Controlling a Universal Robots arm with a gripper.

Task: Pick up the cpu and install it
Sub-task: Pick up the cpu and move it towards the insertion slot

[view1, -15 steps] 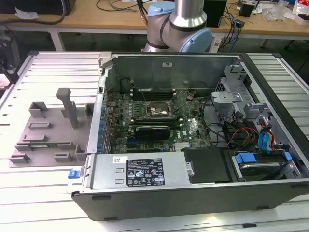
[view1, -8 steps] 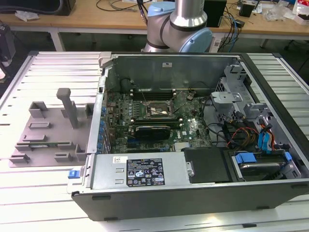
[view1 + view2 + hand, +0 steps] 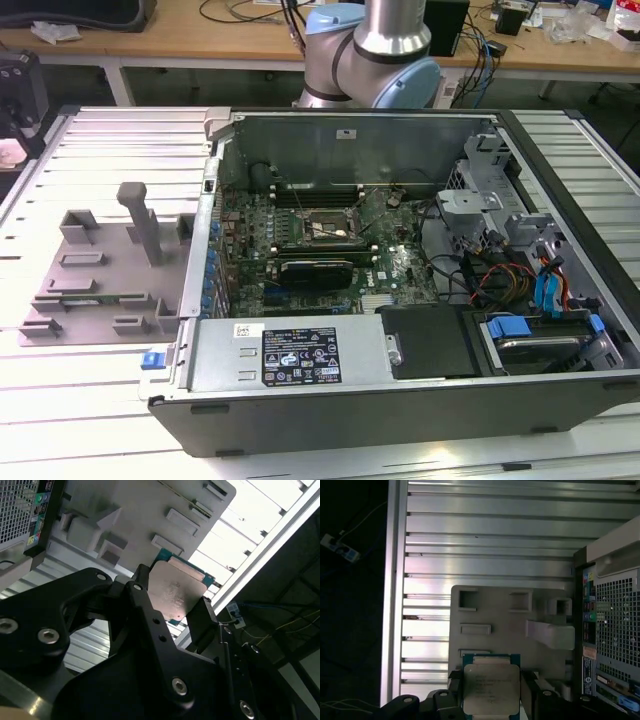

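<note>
A slatted metal desk (image 3: 100, 130) carries everything, and in the first wrist view its ribs (image 3: 490, 530) run across behind the work. On it lies an open computer case (image 3: 300, 400), its side panel off, taking up the middle and the exterior view's right. The arm (image 3: 375, 50) rises behind the case's far wall, with its pale blue joint showing there.

To the exterior view's left of the case, just beside its wall, sits a grey tray (image 3: 100, 275) with raised blocks and shallow pockets. It shows in both wrist views (image 3: 495, 610) (image 3: 140, 505).

Inside the case the green motherboard (image 3: 390, 265) lies flat. A dark square socket frame (image 3: 325, 222) sits near its middle. A long black card (image 3: 317, 268) stands just on the near side of the frame.

The end effector (image 3: 491, 681) is closed on the cpu (image 3: 491, 692). Its two black fingers (image 3: 454, 680) press against opposite edges of the chip. The silvery top faces the first wrist camera, and a green rim shows along the upper edge.

In the second wrist view the end effector (image 3: 172, 594) has the same hold on the cpu (image 3: 176, 592), which is clamped between the tips. The chip is off the tray and clear of its blocks. The tray and the desk lie behind it, and the case's perforated rear panel stands off to one side.
</note>
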